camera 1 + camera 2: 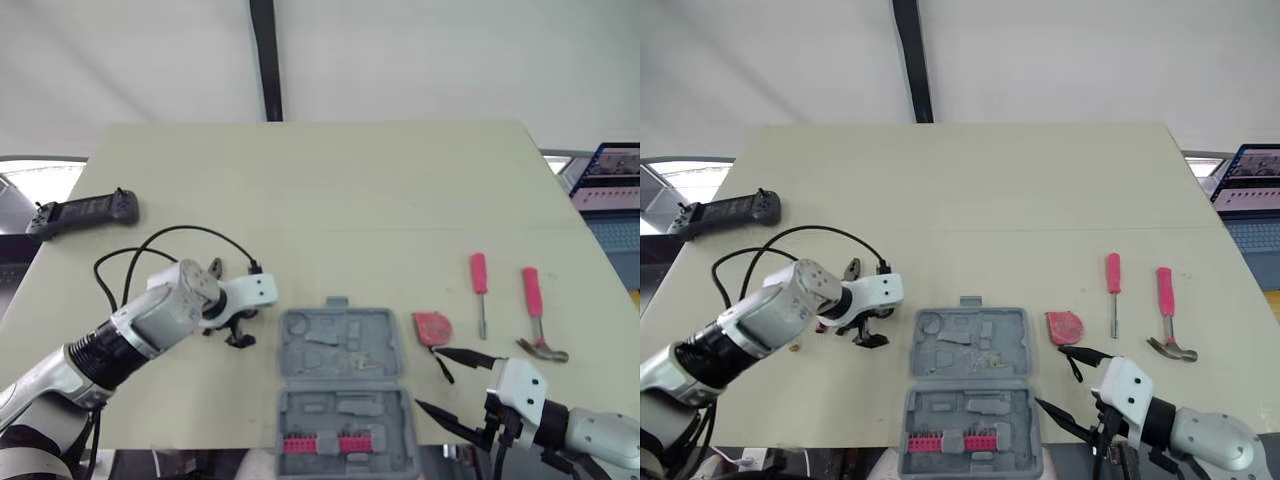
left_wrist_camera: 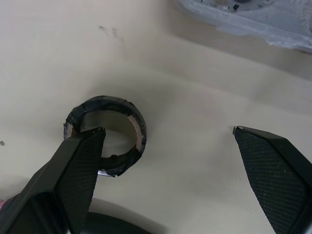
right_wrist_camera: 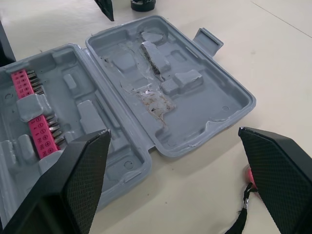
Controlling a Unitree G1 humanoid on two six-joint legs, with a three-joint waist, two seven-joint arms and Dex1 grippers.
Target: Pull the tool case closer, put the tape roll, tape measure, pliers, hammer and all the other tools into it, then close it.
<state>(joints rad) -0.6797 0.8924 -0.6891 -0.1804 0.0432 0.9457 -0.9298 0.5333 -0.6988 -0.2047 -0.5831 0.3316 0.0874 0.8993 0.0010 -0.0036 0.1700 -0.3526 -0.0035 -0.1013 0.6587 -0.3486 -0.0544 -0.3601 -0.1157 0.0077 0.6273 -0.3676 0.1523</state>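
Left jaws spread wide, hanging low over a black tape roll with a brown cardboard core (image 2: 105, 134). In the left wrist view one tip overlaps the roll's rim; touching or not, cannot tell. The roll lies flat on the pale beige desk (image 1: 350, 200), just left of the grey plastic tool case (image 1: 345, 390). Case lies open flat at the desk's near edge, with a strip of red screwdriver bits (image 1: 325, 444) in the near half. Right jaws also wide, empty, near the front edge just right of the case. Red tape measure with black strap (image 1: 432, 327) lies beside the case's right side. Red-handled screwdriver (image 1: 480, 290) and red-handled hammer (image 1: 537, 315) lie further right, apart from each other. Black handheld controller (image 1: 85, 212) sits at the desk's left edge.
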